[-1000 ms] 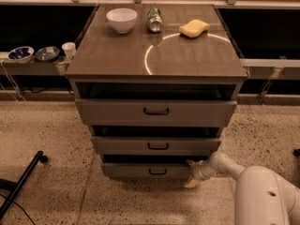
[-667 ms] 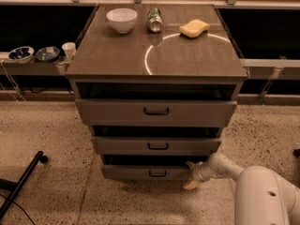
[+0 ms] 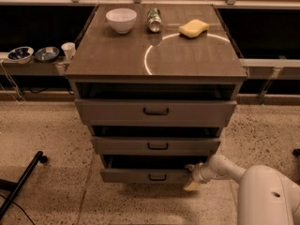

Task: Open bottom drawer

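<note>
Touching bottom drawer (image 3: pixel 136 175) end, pincer (image 3: pixel 190 176) spread

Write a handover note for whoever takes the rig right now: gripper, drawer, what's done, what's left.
Gripper: low, at the right end of the bottom drawer front, away from the handle. It seems to have hold of the drawer.
Bottom drawer: out only a little, with a dark gap above its front. The black handle at centre is free.
Done: the arm is down at drawer height and the drawer is slightly ajar.
Left: pull the drawer well out. Going to the handle would probably be the surer pull.
</note>
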You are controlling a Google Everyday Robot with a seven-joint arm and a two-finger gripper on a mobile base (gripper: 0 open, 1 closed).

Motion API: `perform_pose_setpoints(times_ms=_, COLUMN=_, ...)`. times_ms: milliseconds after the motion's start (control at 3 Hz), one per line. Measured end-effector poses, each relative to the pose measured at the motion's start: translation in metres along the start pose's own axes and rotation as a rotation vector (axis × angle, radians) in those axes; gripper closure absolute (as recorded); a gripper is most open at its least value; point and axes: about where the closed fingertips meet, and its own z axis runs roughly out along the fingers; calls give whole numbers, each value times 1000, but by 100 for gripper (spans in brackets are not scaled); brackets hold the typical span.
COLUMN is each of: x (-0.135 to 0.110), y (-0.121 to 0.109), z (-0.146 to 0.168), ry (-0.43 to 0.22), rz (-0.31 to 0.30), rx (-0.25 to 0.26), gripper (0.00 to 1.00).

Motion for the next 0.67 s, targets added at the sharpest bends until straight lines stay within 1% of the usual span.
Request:
perform_pose_setpoints(times_ms=333, x=7, y=29, z=4, ry=-4, rz=35, rx=-24, gripper=34)
perform_pose_setpoints(times_ms=667, x=3, y=28, z=-3, ry=-4, rz=35, rx=-24, gripper=31)
